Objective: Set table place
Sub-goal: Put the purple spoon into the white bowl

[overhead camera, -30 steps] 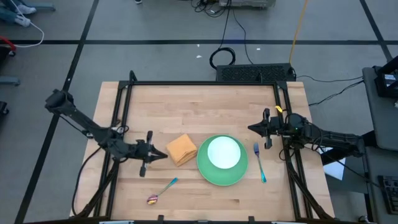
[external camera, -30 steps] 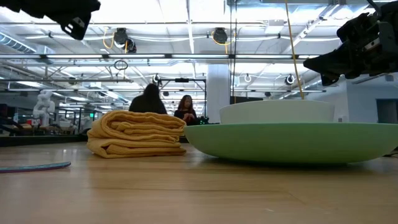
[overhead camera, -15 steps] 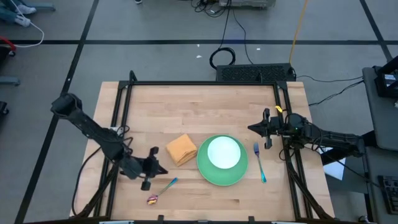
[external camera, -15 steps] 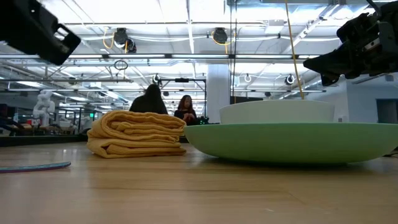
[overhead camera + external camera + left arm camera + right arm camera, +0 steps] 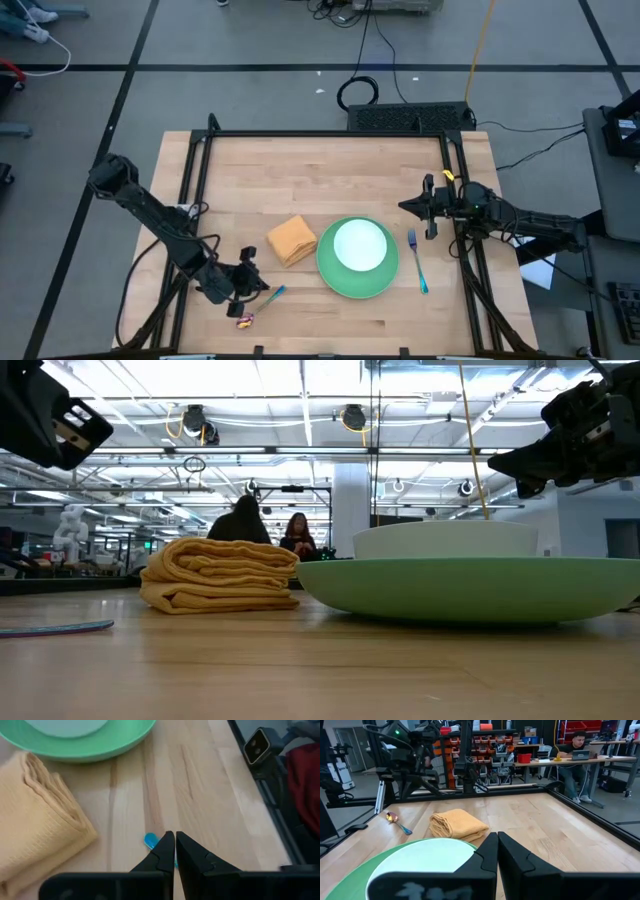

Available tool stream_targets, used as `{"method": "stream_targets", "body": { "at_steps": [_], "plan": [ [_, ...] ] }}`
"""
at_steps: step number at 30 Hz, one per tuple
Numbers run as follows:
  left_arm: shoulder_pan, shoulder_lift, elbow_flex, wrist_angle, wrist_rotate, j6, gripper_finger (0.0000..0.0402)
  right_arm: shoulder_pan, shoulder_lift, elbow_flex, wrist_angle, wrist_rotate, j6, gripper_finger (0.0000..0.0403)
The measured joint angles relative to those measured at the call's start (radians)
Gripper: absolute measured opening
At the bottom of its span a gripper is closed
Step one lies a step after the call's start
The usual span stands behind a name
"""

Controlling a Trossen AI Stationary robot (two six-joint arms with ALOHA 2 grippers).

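Note:
The green plate (image 5: 335,278) lies near the table's middle with the white bowl (image 5: 359,246) standing in it. The folded orange napkin (image 5: 291,240) lies left of the plate. The blue-handled fork (image 5: 417,260) lies right of it. The teal-handled spoon (image 5: 262,303) lies flat near the near edge, its reddish bowl (image 5: 244,320) toward the near left. My left gripper (image 5: 264,287) is shut and hangs above the spoon handle's far end (image 5: 150,840), clear of the table in the low view (image 5: 70,425). My right gripper (image 5: 403,207) is shut and empty, raised at the right, beyond the fork.
Black frame rails (image 5: 200,180) run along the table's left, far and right sides. A small camera (image 5: 257,745) sits at the near edge. People sit at desks in the room beyond the table (image 5: 575,750). Bare wood lies on the table's far half.
My left gripper has moved toward the table's near edge, from beside the napkin to over the spoon's handle. Nothing on the table has moved.

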Motion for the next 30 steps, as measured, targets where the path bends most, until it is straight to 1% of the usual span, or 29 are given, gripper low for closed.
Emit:
{"method": "stream_targets", "body": {
  "at_steps": [4, 13, 18, 20, 24, 28, 30],
  "plan": [
    [0.0, 0.006, 0.0, 0.003, 0.036, -0.072, 0.0019, 0.0, 0.001, 0.0, 0.0, 0.0, 0.0, 0.0],
    [0.0, 0.037, 0.0, 0.001, 0.075, -0.235, 0.0019, 0.0, 0.001, 0.0, 0.0, 0.0, 0.0, 0.0],
    [-0.012, 0.037, 0.001, 0.002, 0.082, -0.242, 0.0019, 0.0, 0.001, 0.0, 0.0, 0.0, 0.0, 0.0],
    [-0.022, 0.037, 0.018, -0.014, 0.066, -0.227, 0.0016, 0.0, 0.001, 0.0, 0.0, 0.0, 0.0, 0.0],
    [-0.041, 0.064, 0.114, -0.108, 0.019, -0.197, 0.0004, 0.0, 0.001, 0.0, 0.0, 0.0, 0.0, 0.0],
    [-0.058, 0.149, 0.257, -0.285, -0.006, -0.185, 0.0005, 0.0, 0.004, 0.0, 0.0, 0.0, 0.0, 0.0],
    [-0.058, 0.205, 0.332, -0.402, -0.015, -0.196, 0.0003, 0.0, 0.01, 0.0, 0.0, 0.0, 0.0, 0.0]
  ]
}}
